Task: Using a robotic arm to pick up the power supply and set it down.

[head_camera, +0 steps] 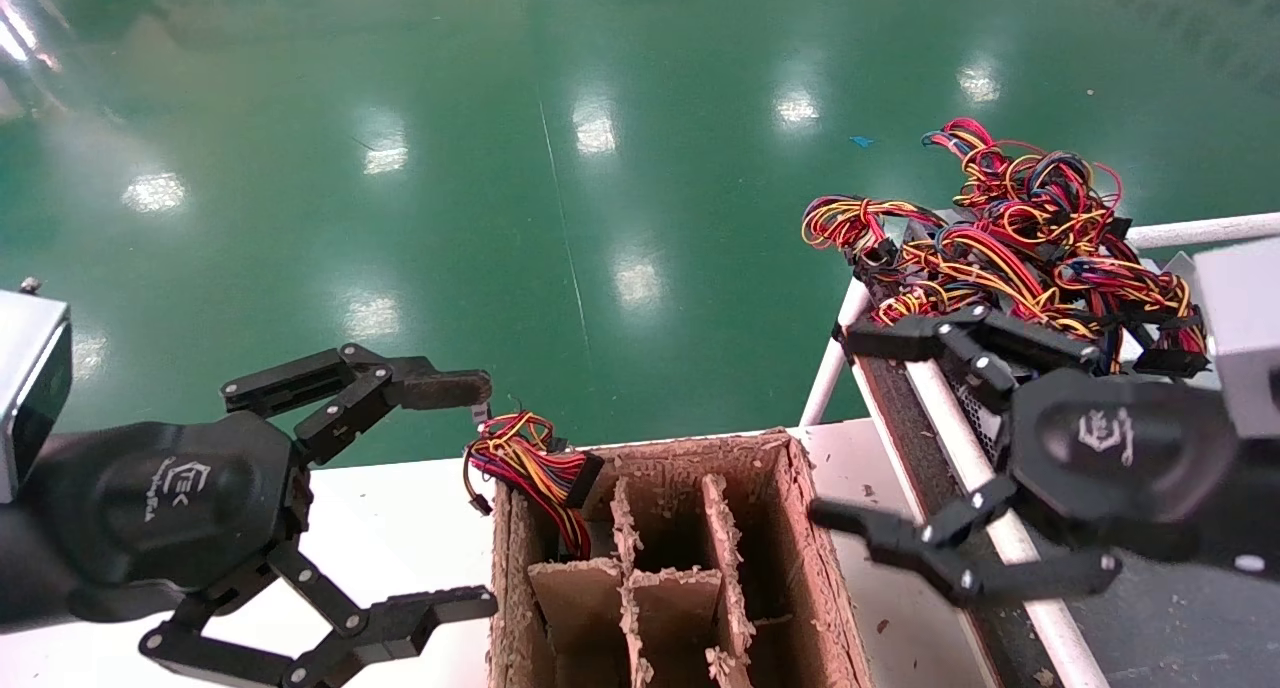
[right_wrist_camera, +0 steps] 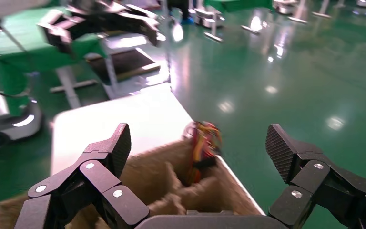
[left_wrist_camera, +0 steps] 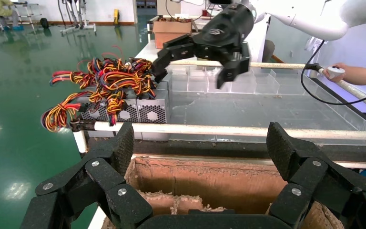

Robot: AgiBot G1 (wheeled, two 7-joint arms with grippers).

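Note:
Silver-grey power supplies [left_wrist_camera: 138, 110] with perforated sides stand at the far end of a bin on my right, under a tangle of red, yellow and black wires [head_camera: 1020, 238]. My right gripper [head_camera: 845, 428] hovers open and empty beside them, fingers pointing toward the brown cardboard divider box [head_camera: 800, 528]. A further wire bundle [head_camera: 530, 458] sticks out of that box's far-left compartment; whatever it is attached to is hidden. Left of the box, my left gripper [head_camera: 460, 498] is spread open over the white table [head_camera: 400, 528], holding nothing.
A white pipe rail [left_wrist_camera: 219, 130] edges the bin between the cardboard box and the power supplies. Clear plastic trays [left_wrist_camera: 248, 83] line the bin's far side. A person's hand [left_wrist_camera: 357, 74] holds a cabled device at the bin's near end. Green floor [head_camera: 500, 168] lies beyond.

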